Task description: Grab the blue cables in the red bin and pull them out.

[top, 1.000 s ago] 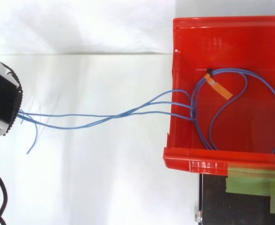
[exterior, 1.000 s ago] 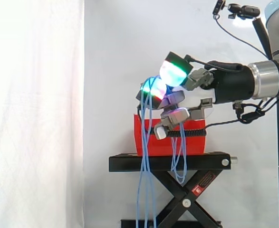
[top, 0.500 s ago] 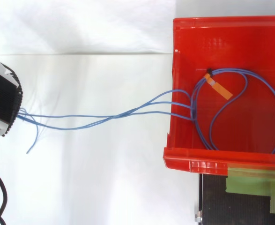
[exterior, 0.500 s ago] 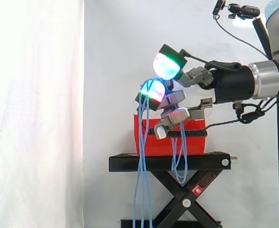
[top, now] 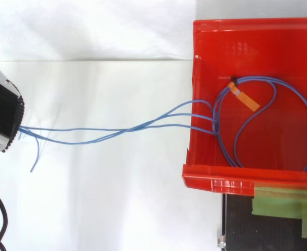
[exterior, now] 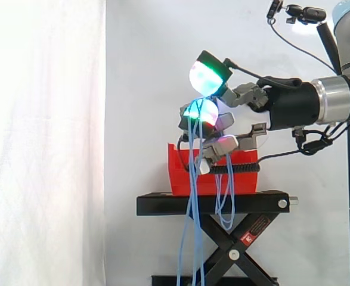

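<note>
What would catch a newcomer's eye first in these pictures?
The hand with glowing green pads sits above the red bin in the side view, blue cables hanging from its grip down past the black stand. From the top, a loop of them with an orange tag lies in the bin, strands running out over its left wall.

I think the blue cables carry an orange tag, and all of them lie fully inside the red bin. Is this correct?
Not quite. The blue cables do carry an orange tag, but they do not all lie inside the red bin. The top view shows several strands running out over its wall.
</note>
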Available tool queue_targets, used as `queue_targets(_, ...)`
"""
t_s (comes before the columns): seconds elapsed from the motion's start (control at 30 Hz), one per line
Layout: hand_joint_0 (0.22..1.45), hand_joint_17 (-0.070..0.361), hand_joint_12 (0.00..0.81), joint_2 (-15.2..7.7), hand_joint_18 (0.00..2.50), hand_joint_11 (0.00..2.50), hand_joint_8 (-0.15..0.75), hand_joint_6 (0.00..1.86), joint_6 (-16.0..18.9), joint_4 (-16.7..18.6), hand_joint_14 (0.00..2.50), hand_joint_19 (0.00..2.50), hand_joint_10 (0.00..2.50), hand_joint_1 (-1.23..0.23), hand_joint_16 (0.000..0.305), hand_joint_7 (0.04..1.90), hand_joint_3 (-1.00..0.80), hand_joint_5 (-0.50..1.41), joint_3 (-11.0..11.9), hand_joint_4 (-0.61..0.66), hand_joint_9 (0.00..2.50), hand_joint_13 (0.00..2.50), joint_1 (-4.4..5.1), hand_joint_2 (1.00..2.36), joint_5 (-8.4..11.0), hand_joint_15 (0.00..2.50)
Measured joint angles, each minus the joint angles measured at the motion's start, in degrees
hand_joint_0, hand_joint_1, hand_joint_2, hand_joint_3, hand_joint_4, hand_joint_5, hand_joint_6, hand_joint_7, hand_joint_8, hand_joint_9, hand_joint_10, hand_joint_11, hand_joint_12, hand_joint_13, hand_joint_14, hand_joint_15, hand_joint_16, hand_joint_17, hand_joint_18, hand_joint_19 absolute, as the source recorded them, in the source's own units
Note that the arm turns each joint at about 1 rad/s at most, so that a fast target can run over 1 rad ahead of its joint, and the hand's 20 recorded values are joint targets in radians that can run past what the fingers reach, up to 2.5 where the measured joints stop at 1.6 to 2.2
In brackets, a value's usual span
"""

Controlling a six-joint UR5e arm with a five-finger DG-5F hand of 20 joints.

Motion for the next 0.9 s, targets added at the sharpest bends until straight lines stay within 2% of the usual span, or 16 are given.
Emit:
queue_targets(0.23,0.65,0.134,0.382,0.0,0.84,1.11,0.255,0.6,0.0,0.0,0.01,0.67,2.5,-0.63,0.06,0.65,-1.0,0.81,-0.01,0.08,0.69,1.34,0.05,1.0,0.05,1.39)
queue_targets(0.43,0.69,0.124,0.344,0.0,0.84,1.2,0.228,0.53,0.0,0.0,0.01,0.69,2.5,-0.74,0.055,0.72,-1.0,0.93,-0.02,-0.01,0.74,1.37,0.08,1.0,0.07,1.45)
queue_targets(0.67,0.82,0.108,0.297,-0.04,0.8,1.3,0.19,0.52,0.0,-0.25,0.01,0.71,2.5,-0.87,0.048,0.76,-1.0,0.91,-0.02,-0.03,0.74,1.34,0.09,1.0,0.09,1.49)
queue_targets(0.9,0.86,0.107,0.303,-0.01,0.78,1.28,0.199,0.66,0.0,-0.83,0.01,0.73,2.5,-0.89,0.047,0.65,-1.0,0.76,-0.02,-0.01,0.67,1.32,0.09,1.0,0.04,1.47)
